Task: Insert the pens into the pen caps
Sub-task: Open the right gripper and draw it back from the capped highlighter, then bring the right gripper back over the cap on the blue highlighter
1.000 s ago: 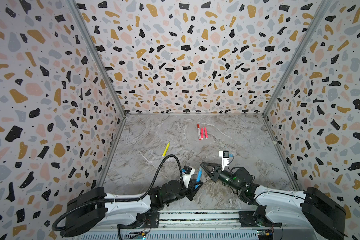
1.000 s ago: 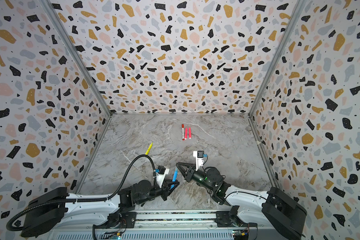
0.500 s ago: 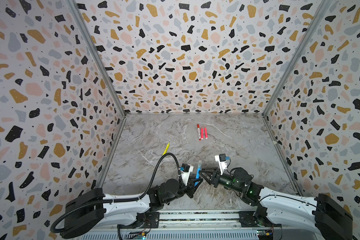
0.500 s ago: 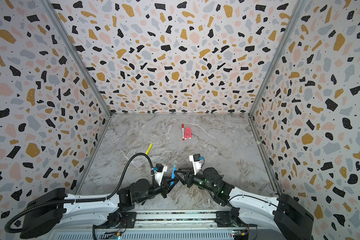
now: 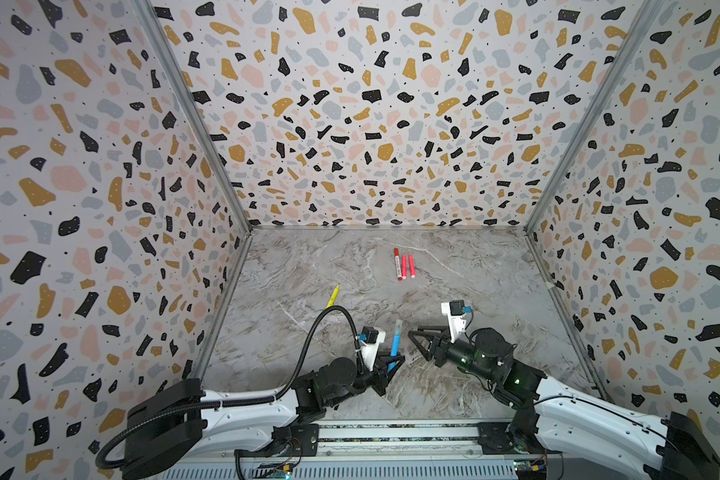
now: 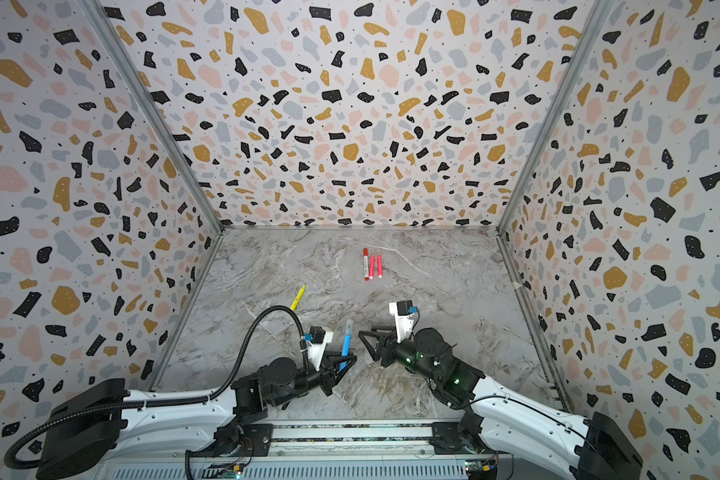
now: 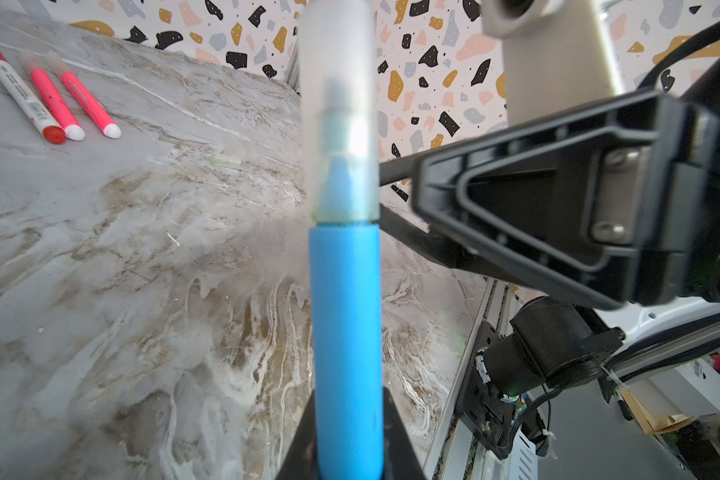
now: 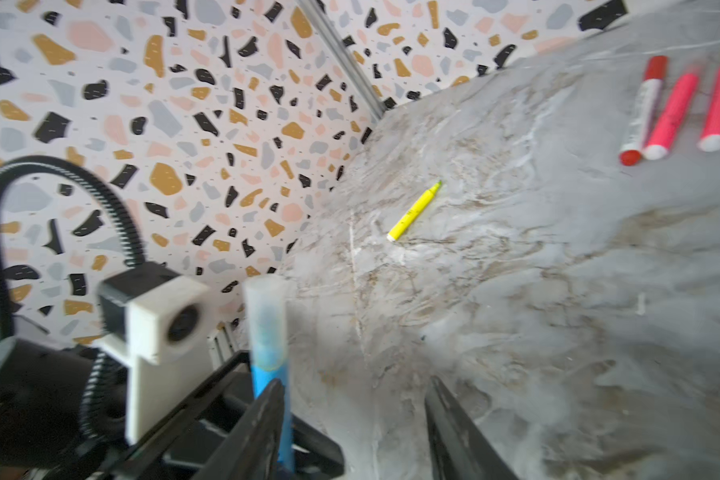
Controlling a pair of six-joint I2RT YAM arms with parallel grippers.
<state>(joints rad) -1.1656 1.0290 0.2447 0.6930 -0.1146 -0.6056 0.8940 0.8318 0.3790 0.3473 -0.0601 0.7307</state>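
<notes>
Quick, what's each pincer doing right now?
Left pincer: closed, holding the blue pen.
Right pincer: open, holding nothing.

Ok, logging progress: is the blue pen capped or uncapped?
Capped. In the left wrist view a frosted clear cap sits over the tip of the blue pen, reaching down to its barrel.

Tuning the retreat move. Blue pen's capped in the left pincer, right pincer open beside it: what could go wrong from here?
1. The right pincer stands open with a finger close beside the blue pen; backing off, it could clip the pen or its translucent cap.
2. The left pincer grips only the pen's lower end, so a knock could tilt it.
3. Full seating of the cap can't be confirmed; it may come off.
</notes>
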